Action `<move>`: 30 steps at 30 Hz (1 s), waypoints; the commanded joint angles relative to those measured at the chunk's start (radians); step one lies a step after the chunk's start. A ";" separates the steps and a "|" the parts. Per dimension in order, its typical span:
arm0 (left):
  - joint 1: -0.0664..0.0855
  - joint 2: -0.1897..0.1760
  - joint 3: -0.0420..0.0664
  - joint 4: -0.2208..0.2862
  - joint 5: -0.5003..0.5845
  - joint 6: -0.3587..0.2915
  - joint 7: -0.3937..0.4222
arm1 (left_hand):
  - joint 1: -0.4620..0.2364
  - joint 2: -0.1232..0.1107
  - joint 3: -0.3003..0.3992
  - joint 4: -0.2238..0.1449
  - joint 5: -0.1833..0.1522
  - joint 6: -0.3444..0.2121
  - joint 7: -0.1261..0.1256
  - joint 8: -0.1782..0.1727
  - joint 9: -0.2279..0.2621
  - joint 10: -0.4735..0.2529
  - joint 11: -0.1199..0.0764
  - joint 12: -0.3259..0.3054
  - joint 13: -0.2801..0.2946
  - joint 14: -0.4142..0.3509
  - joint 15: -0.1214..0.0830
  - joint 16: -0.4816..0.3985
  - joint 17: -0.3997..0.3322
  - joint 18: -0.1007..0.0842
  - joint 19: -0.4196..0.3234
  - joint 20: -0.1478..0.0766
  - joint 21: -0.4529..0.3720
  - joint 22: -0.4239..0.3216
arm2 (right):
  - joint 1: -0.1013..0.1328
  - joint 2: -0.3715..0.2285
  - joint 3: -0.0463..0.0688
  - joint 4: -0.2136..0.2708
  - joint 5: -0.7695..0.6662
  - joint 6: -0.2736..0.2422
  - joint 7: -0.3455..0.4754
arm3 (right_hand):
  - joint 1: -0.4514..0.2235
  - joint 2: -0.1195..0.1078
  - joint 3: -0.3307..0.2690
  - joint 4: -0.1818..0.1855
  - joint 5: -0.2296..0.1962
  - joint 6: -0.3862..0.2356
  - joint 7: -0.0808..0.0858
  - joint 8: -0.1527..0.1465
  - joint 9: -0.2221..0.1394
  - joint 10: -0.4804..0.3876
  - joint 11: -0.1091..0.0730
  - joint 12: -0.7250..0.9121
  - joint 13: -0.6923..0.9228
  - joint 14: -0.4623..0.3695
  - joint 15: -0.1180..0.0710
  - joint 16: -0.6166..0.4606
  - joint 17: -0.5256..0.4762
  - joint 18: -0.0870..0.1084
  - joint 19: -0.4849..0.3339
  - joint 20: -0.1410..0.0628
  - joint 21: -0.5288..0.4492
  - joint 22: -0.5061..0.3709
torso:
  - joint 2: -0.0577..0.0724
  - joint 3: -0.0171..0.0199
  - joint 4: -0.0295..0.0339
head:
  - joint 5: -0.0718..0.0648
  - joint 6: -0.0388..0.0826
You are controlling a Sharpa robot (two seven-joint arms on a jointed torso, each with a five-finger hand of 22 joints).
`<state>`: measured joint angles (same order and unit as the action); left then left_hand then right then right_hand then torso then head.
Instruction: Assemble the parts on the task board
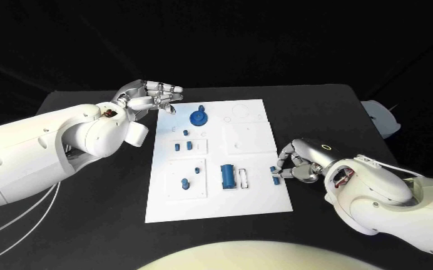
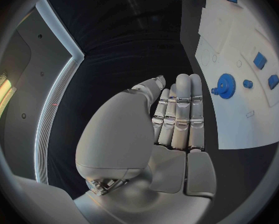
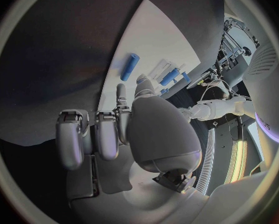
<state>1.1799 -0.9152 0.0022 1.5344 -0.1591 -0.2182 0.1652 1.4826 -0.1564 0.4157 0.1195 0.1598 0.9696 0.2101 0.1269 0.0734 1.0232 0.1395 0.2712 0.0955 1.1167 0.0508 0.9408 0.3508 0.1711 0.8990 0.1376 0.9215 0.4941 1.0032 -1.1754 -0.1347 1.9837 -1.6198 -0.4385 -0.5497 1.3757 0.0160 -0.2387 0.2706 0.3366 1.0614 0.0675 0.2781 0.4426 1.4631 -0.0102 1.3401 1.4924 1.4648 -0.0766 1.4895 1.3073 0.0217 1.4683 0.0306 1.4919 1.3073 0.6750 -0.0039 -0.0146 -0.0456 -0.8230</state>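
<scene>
The white task board [image 1: 257, 192] lies mid-table. On it are a blue gear [image 1: 198, 117], a blue cylinder [image 1: 226, 176] and several small blue parts. My left hand [image 1: 149, 97] hovers flat beside the board's far left corner, fingers straight and holding nothing; the gear [image 2: 226, 86] lies just past its fingertips [image 2: 183, 84]. My right hand [image 1: 298, 160] hovers at the board's right edge, some fingers curled. Its thumb and forefinger reach toward a small blue peg [image 1: 274, 176]. That peg [image 3: 129, 66] lies on the board just beyond the fingertips [image 3: 121, 90], not gripped.
Small blue parts stand in raised white blocks on the board's left half [image 1: 183, 146], [image 1: 185, 184]. A pale grey object [image 1: 383, 117] sits at the table's far right edge. Black table [image 1: 316, 107] surrounds the board.
</scene>
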 commanded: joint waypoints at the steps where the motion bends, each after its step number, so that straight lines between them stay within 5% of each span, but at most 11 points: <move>1: 0.000 0.000 0.001 0.003 0.003 0.015 0.005 | 0.002 0.008 -0.002 -0.006 0.001 -0.005 0.000 0.006 -0.001 -0.007 -0.003 0.003 -0.001 -0.002 0.001 -0.006 -0.002 0.014 0.002 0.005 -0.005 -0.001 | -0.008 0.012 0.000 -0.008 -0.019 0.039 -0.009 | -0.009 -0.001 -0.002 0.005 -0.003 0.006 -0.002 -0.007 -0.001 0.019 0.000 0.001 -0.070 0.074 0.004 -0.003 0.099 -0.004 0.069 0.008 -0.003 0.240 | 0.000 0.0001 0.0005 | 0.001 -0.002; 17: 0.000 -0.001 0.001 0.004 0.003 0.014 0.005 | 0.000 0.008 -0.002 -0.006 0.001 -0.006 0.000 0.006 -0.001 -0.008 -0.003 0.004 -0.001 -0.002 0.002 -0.006 -0.002 0.014 0.002 0.005 -0.005 -0.001 | -0.020 0.034 -0.002 -0.037 -0.028 0.084 -0.017 | -0.002 0.007 0.001 0.004 0.008 0.031 -0.010 -0.011 -0.005 0.019 -0.006 0.000 -0.071 0.074 0.000 -0.003 0.100 -0.004 0.069 0.006 -0.004 0.240 | 0.000 0.0007 0.0000 | 0.001 -0.004; 26: 0.000 -0.003 0.001 0.004 0.003 0.013 0.003 | 0.000 0.007 -0.003 -0.005 0.001 -0.006 0.000 0.006 -0.001 -0.008 -0.003 0.004 -0.002 -0.002 0.002 -0.006 -0.002 0.014 0.002 0.005 -0.005 -0.001 | -0.038 0.045 -0.002 -0.046 -0.054 0.119 -0.020 | 0.046 0.030 0.028 -0.018 -0.002 0.058 -0.024 -0.013 -0.008 0.020 -0.018 0.001 -0.069 0.074 -0.010 -0.001 0.103 -0.004 0.070 -0.002 -0.001 0.241 | 0.001 0.0004 -0.0005 | 0.003 -0.008; 28: 0.000 -0.003 0.001 0.004 0.003 0.014 0.003 | 0.000 0.007 -0.003 -0.005 0.001 -0.006 0.000 0.006 -0.001 -0.008 -0.003 0.004 -0.002 -0.002 0.002 -0.006 -0.002 0.014 0.002 0.005 -0.005 -0.001 | -0.040 0.049 -0.002 -0.049 -0.064 0.122 -0.022 | 0.075 0.045 0.050 -0.032 -0.024 0.058 -0.026 -0.018 -0.010 0.020 -0.021 -0.001 -0.070 0.074 -0.014 -0.001 0.104 -0.004 0.070 -0.006 -0.002 0.241 | 0.000 0.0004 -0.0003 | 0.004 -0.008; 30: 0.000 -0.003 0.000 0.004 0.003 0.014 0.003 | 0.000 0.007 -0.003 -0.005 0.001 -0.006 0.000 0.006 -0.001 -0.008 -0.003 0.004 -0.002 -0.002 0.002 -0.006 -0.002 0.014 0.002 0.005 -0.005 -0.001 | -0.042 0.054 -0.002 -0.051 -0.075 0.126 -0.023 | 0.110 0.062 0.084 -0.049 -0.091 0.058 -0.029 -0.024 -0.013 0.019 -0.024 -0.003 -0.071 0.074 -0.016 -0.001 0.104 -0.004 0.070 -0.009 -0.001 0.241 | 0.000 0.0002 0.0002 | 0.003 -0.008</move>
<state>1.1799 -0.9190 0.0022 1.5360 -0.1591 -0.2184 0.1644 1.4826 -0.1564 0.4157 0.1196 0.1598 0.9696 0.2101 0.1269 0.0734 1.0197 0.1359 0.2712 0.0955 1.1167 0.0508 0.9408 0.3499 0.1711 0.8990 0.1376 0.9215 0.4942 0.9714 -1.1252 -0.1296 1.9420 -1.6644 -0.3712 -0.5581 1.4111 0.0111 -0.1640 0.2271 0.2616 1.1166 0.0448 0.2577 0.4376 1.4558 -0.0181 1.3419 1.4924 1.4650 -0.0878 1.4895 1.3080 0.0217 1.4658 0.0282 1.4919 1.3078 0.6752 -0.0035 -0.0150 -0.0422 -0.8308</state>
